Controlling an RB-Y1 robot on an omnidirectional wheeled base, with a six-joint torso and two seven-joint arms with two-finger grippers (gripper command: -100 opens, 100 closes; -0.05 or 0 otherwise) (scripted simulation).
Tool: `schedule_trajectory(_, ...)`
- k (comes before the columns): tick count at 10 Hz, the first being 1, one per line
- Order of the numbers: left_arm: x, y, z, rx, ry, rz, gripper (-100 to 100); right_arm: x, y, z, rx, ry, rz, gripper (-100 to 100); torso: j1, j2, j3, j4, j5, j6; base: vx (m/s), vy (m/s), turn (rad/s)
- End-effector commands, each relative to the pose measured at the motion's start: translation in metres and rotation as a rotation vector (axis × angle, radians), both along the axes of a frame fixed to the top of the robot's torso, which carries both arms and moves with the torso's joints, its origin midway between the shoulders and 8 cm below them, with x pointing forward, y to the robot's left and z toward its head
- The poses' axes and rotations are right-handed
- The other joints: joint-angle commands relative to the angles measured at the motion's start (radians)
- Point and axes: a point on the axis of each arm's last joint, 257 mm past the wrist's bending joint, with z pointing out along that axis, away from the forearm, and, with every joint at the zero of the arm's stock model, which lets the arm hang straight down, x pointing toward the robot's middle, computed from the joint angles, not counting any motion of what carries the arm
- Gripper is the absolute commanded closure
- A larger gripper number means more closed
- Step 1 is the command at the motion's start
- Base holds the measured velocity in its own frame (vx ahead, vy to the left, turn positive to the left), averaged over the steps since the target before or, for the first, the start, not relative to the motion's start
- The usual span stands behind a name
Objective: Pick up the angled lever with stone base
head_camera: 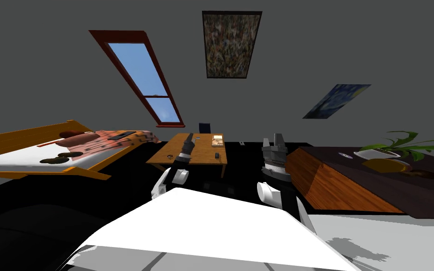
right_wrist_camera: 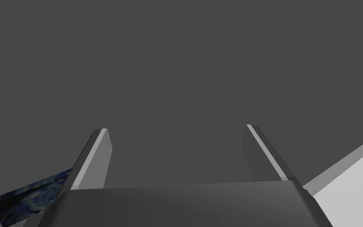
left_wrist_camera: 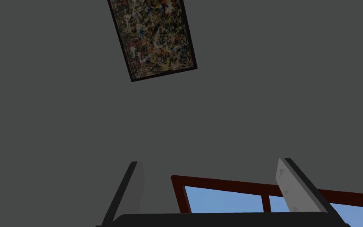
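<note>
Wooden table (head_camera: 206, 150) well beyond left jaws and right jaws, both spread, empty; lever indistinguishable; approach and grasp outstanding.

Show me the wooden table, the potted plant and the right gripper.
wooden table (head_camera: 203, 157): head view, bare patch of its top.
potted plant (head_camera: 375, 154): head view, on its white pot.
right gripper (head_camera: 273, 139): head view, midway between its fingertips.

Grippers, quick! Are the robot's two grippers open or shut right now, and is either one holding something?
Left gripper: open, holding nothing.
Right gripper: open, holding nothing.
</note>
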Motion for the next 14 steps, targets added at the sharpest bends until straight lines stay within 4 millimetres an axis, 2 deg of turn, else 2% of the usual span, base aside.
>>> schedule_trajectory(1, 0.006, -0.001, -0.009, 0.002, 0.033, 0.003, -100, 0.000, 0.000, 0.000, 0.000, 0.000, 0.000, 0, 0.000, 0.000, 0.000, 0.000, 0.000, 0.000, -0.040, -0.025, 0.032)
schedule_trajectory(3, 0.018, -0.002, -0.032, 0.008, 0.110, 0.011, -100, 0.000, 0.000, 0.000, 0.000, 0.000, 0.000, 0, 0.000, -0.002, -0.001, 0.000, 0.000, 0.000, -0.032, -0.025, 0.046)
schedule_trajectory(4, 0.019, -0.001, -0.034, 0.008, 0.118, 0.012, -100, 0.000, 0.000, 0.000, 0.000, 0.000, 0.000, 0, -0.001, -0.002, -0.001, 0.000, 0.000, 0.000, -0.027, -0.024, 0.022)
schedule_trajectory(6, 0.030, -0.003, -0.059, 0.016, 0.198, 0.022, -100, 0.000, 0.000, 0.000, 0.000, 0.000, 0.000, 0, 0.000, -0.002, -0.001, 0.000, 0.000, 0.000, -0.032, -0.021, 0.028)
schedule_trajectory(7, 0.031, -0.002, -0.063, 0.016, 0.213, 0.025, -100, 0.000, 0.000, 0.000, 0.000, 0.000, 0.000, 0, 0.000, -0.002, -0.001, 0.000, 0.000, 0.000, -0.027, -0.027, 0.010)
schedule_trajectory(9, 0.041, -0.005, -0.090, 0.030, 0.294, 0.036, -100, 0.000, 0.000, 0.000, 0.000, 0.000, 0.000, 0, -0.001, -0.003, -0.001, -0.001, 0.000, 0.000, -0.021, -0.034, 0.004)
schedule_trajectory(14, 0.050, -0.006, -0.131, 0.052, 0.429, 0.057, -100, 0.000, 0.000, 0.000, 0.000, 0.000, 0.000, 0, 0.000, -0.004, -0.002, -0.001, 0.000, 0.000, -0.010, -0.026, -0.009)
